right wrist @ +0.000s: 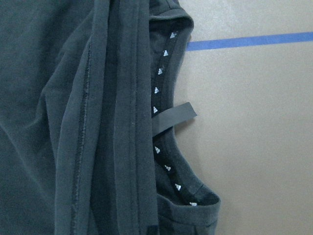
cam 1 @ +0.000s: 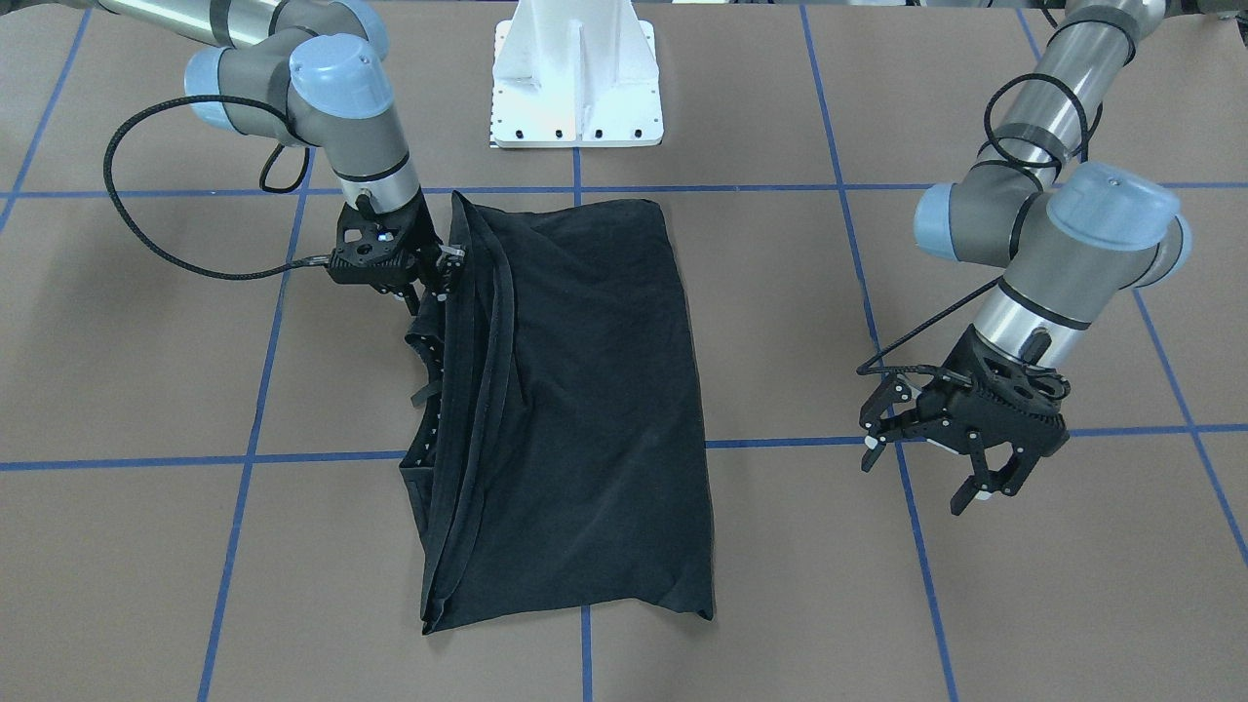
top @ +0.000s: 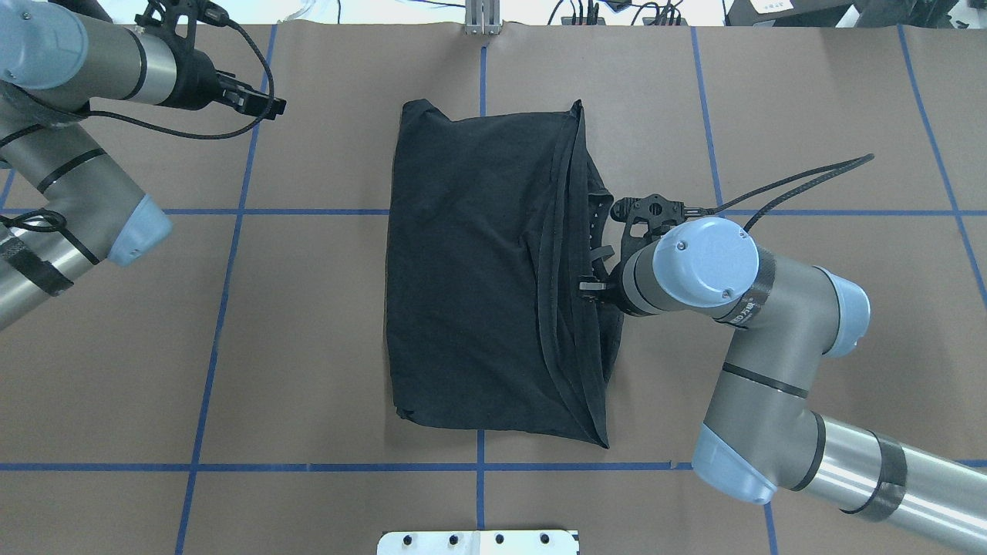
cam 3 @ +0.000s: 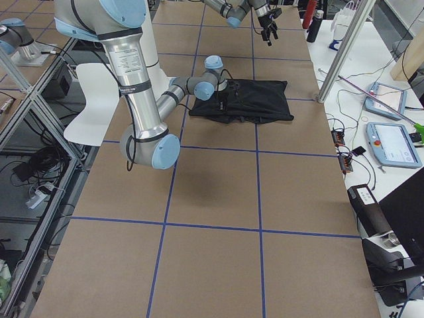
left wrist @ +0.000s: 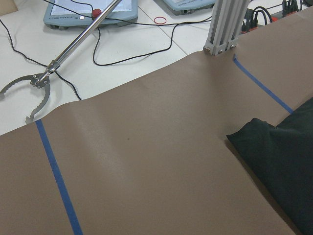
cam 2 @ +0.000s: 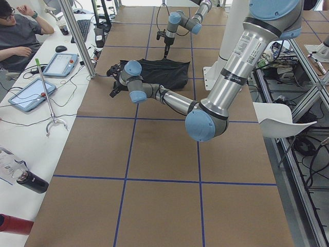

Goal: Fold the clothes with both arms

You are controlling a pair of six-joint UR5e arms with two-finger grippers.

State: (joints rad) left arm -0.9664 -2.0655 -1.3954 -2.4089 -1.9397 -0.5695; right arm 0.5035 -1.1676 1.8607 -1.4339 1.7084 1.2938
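Observation:
The black T-shirt [cam 1: 585, 390] lies folded into a tall rectangle in the middle of the table, plain side up, print hidden. It also shows in the overhead view [top: 478, 270]. Its layered edges and collar [right wrist: 168, 112] with a grey tag lie on the robot's right side. My right gripper [cam 1: 429, 291] stands low at that edge near the collar, fingers apart, and seems to hold nothing; in the overhead view [top: 597, 266] my wrist mostly covers it. My left gripper [cam 1: 921, 478] is open and empty, off the shirt on the far left side [top: 258, 100].
The white pedestal base [cam 1: 575, 88] stands at the robot's edge of the brown table with blue tape lines [cam 1: 292, 456]. An aluminium post [left wrist: 222, 24], a metal grabber tool [left wrist: 34, 93], tablets [cam 2: 31, 92] and a seated person [cam 2: 20, 36] are at the operators' side.

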